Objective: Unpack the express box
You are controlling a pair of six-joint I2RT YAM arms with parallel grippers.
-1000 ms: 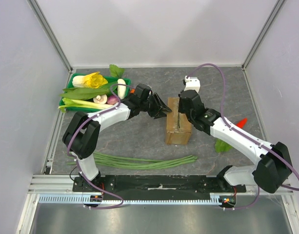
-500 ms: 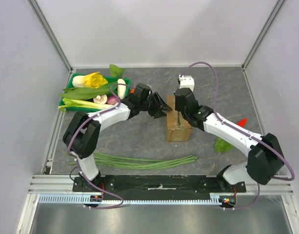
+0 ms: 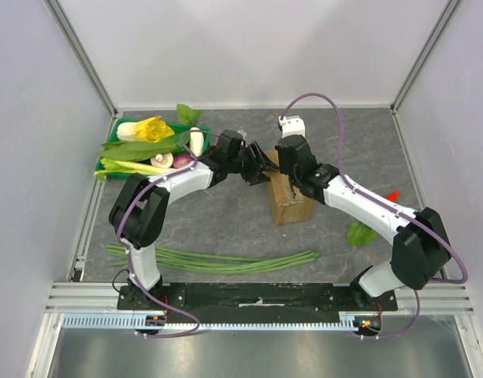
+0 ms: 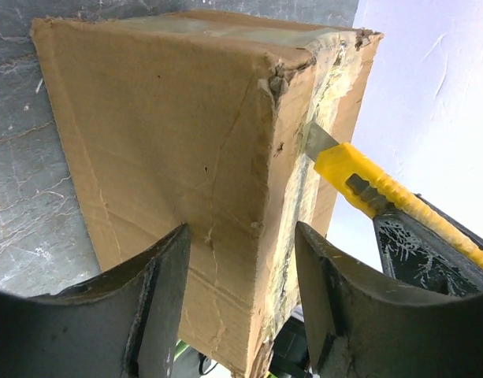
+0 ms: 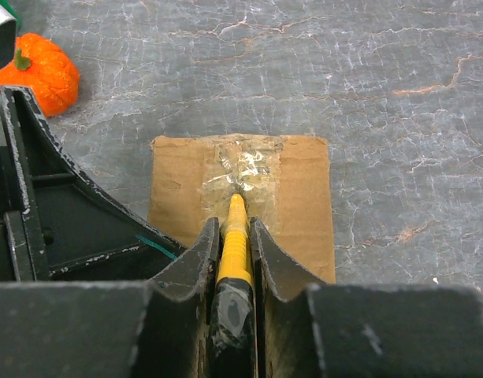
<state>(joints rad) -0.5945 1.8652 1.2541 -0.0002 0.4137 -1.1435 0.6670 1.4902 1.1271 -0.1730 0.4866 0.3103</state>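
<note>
The express box (image 3: 291, 206) is a small brown cardboard box standing on the grey table, its taped seam on top. My right gripper (image 3: 291, 183) is shut on a yellow utility knife (image 5: 235, 236) above the box (image 5: 296, 205), with the knife tip at the clear tape of the seam. My left gripper (image 3: 265, 168) is open at the box's far left corner. In the left wrist view its fingers (image 4: 158, 303) straddle a vertical edge of the box (image 4: 162, 142), and the knife (image 4: 367, 185) has its blade against the taped edge.
A green tray (image 3: 115, 126) with vegetables stands at the back left. Long green beans (image 3: 217, 261) lie in front of the arms. A green leaf (image 3: 359, 234) and a red piece (image 3: 392, 194) lie right of the box. An orange vegetable (image 5: 36, 72) lies beyond the left gripper.
My right gripper has carried the knife left and towards the box's far end. The box has turned a little. My left gripper has opened wider at the box's corner.
</note>
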